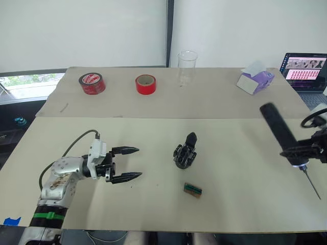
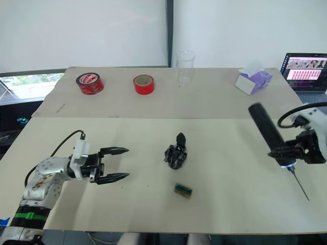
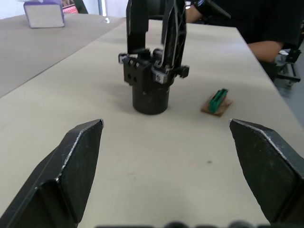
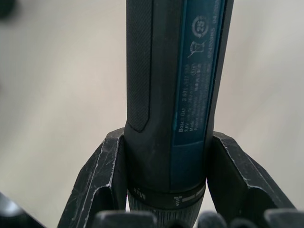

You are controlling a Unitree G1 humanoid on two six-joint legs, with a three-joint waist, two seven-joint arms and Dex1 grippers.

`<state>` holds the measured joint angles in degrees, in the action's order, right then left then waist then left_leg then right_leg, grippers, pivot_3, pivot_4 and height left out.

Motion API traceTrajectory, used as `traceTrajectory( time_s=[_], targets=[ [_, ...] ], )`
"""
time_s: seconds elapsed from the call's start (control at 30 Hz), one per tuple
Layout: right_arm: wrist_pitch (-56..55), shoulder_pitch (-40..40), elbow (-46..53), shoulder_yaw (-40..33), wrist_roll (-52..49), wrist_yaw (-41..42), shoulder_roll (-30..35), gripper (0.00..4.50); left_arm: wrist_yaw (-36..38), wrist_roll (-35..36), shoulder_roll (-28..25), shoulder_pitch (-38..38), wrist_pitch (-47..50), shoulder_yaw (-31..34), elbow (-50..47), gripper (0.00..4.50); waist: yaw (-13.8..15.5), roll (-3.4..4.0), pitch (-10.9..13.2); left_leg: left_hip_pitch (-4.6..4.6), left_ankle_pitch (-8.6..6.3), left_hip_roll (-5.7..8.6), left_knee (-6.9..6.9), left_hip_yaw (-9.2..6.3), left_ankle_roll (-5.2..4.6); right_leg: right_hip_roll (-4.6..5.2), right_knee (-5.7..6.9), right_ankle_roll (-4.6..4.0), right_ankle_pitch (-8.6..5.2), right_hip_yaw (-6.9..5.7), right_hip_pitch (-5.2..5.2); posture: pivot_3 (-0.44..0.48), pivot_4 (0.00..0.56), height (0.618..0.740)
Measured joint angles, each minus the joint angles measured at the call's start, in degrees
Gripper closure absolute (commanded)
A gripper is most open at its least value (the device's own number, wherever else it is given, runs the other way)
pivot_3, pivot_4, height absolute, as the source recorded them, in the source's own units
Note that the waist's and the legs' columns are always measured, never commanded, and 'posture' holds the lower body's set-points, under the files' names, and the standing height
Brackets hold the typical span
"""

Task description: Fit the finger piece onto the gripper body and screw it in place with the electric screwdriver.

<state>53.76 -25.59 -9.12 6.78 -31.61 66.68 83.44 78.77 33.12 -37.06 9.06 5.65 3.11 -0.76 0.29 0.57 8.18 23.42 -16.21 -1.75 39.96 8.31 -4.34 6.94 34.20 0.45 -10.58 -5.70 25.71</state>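
The gripper body (image 1: pixel 185 153) stands upright near the middle of the table, a small black block with black fingers pointing up (image 3: pixel 151 71). I cannot tell whether one of these is the finger piece. My left gripper (image 1: pixel 139 162) is open and empty, about a hand's width to the left of the body and aimed at it. At the right, my right gripper (image 2: pixel 283 151) is shut on the electric screwdriver (image 2: pixel 264 126) near its bit end. The screwdriver is tilted, with its thin bit pointing down towards the table and a small white light at the tip.
A small green-brown block (image 1: pixel 192 189) lies just in front of the gripper body. At the back stand two red tape rolls (image 1: pixel 92 83) (image 1: pixel 145 84), a glass beaker (image 1: pixel 187 65), a purple tissue box (image 1: pixel 255 78) and a laptop (image 1: pixel 305 69). A person's arm (image 3: pixel 266 47) is at the edge of the table.
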Motion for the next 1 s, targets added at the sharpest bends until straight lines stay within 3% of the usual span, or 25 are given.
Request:
traceTrajectory(
  time_s=[0.2, 0.4, 0.43, 0.6, 0.73, 0.83, 1.0],
  targets=[
    [-1.3, -6.9, -8.4, 12.4, 13.3, 2.2, -9.1, 2.59, -2.1, -0.2, 0.1, -3.7, 0.5, 0.2, -4.3, 0.04, 0.3, 0.02, 0.1, 0.03, 0.14, -0.04, -0.05, 0.09, 0.24, -0.22, 0.08, -0.03, 0.02, 0.02, 0.13, 0.0, 0.15, 0.74],
    [-2.0, -9.8, -13.3, 14.2, 19.6, 4.0, -12.2, 2.59, -4.0, -0.5, 0.3, -3.4, 0.5, 0.5, -4.7, 0.04, 0.4, 0.01, 0.1, 0.1, 0.28, -0.07, -0.01, 0.09, 0.43, -0.34, 0.24, -0.06, 0.05, 0.04, 0.29, 0.0, 0.15, 0.74],
    [-2.7, -10.3, -14.3, 14.3, 20.3, 4.3, -12.8, 1.57, -3.9, -0.4, 0.0, -3.3, 0.8, 0.6, -4.7, 0.0, 0.3, 0.0, 0.1, 0.07, 0.3, -0.09, 0.0, 0.09, 0.46, -0.39, 0.29, 0.0, 0.02, 0.05, 0.29, 0.0, 0.15, 0.74],
    [-3.1, -12.2, -15.6, 13.5, 21.6, 5.7, -13.7, 0.03, -3.4, 0.0, -2.2, -2.9, 2.9, 0.8, -4.7, 0.0, 0.2, -0.05, 0.1, 0.0, 0.38, -0.12, 0.06, 0.11, 0.56, -0.42, 0.71, -0.04, -0.04, 0.13, 0.4, 0.0, 0.15, 0.74],
    [-5.0, -12.0, -14.5, 8.1, 21.3, 6.7, -9.4, 0.03, -4.4, -0.1, -4.0, -4.0, 4.4, 3.0, -4.2, 0.0, 0.3, -0.04, 0.1, -0.03, 0.38, -0.15, 0.04, 0.1, 0.53, -0.43, 0.8, -0.06, -0.06, 0.14, 0.45, 0.0, 0.15, 0.74],
    [-11.6, -6.1, -9.9, -5.4, 16.6, 8.4, -7.6, 0.03, -6.3, -1.8, -4.8, -5.8, 4.2, 4.9, -3.4, 0.0, 0.3, -0.17, 0.2, -0.1, 0.34, -0.18, 0.01, 0.08, 0.47, -0.46, 0.79, -0.03, -0.09, 0.12, 0.39, 0.0, 0.15, 0.74],
    [-17.9, 9.3, 4.4, -27.1, 4.9, 13.9, -16.1, 0.03, -9.5, -6.9, -5.8, -8.0, 0.0, 6.2, -1.5, 0.0, 0.4, -0.64, 0.3, -0.21, 0.34, -0.26, 0.0, 0.01, 0.46, -0.54, 0.8, -0.11, -0.04, 0.1, 0.23, 0.0, 0.15, 0.74]
  ],
)
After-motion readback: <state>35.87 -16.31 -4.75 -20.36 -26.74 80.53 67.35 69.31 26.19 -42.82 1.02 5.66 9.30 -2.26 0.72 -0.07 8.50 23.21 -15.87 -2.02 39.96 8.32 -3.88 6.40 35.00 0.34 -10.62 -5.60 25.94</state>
